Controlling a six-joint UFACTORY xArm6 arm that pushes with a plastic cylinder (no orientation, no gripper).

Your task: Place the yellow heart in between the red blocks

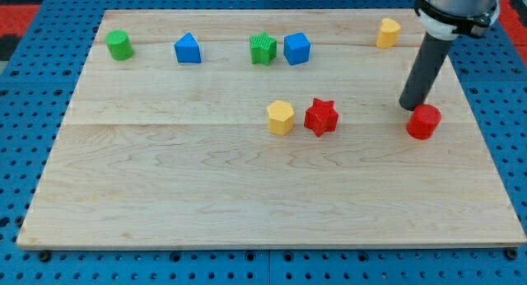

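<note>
The wooden board [247, 194] fills most of the view and rests on a blue perforated base [25, 153]. My arm enters from the view's top right as a dark rod with a pale collar, and it carries no jaws, so nothing is held. My tip [410, 107] sits on the board just above and slightly left of the red cylinder [423, 121], very close to it; whether it touches cannot be determined. The red star [321, 117] lies near the board's centre, well apart from the red cylinder, with bare wood between the two. Two yellow blocks are present. The one at the view's top right [389, 33], near the board's top edge and above my tip, has a rounded top and a narrower lower end, consistent with the yellow heart, though its outline is small. The other, a yellow hexagonal block [281, 118], stands just left of the red star. Along the top edge, from the view's left: a green cylinder [119, 45], a blue triangular block [188, 49], a green ridged block [263, 49] and a blue cube-like block [296, 49], the last two almost touching.
</note>
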